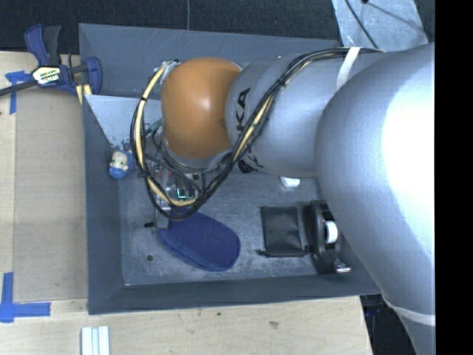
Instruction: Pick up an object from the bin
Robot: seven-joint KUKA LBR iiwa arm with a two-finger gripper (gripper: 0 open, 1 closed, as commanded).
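Our tool hangs at the upper-left edge of a dark blue oval fabric pad; its width we cannot tell; a flat black square pouch lies nearby.

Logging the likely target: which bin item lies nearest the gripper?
The dark blue oval pad at the gripper; the flat black square pouch and small blue-and-white figurine lie farther off.

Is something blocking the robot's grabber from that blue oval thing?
Nothing visible does. The gripper is right at the upper left end of the dark blue oval thing. The black flat square lies to its right and the small blue-and-white figure farther left, both apart.
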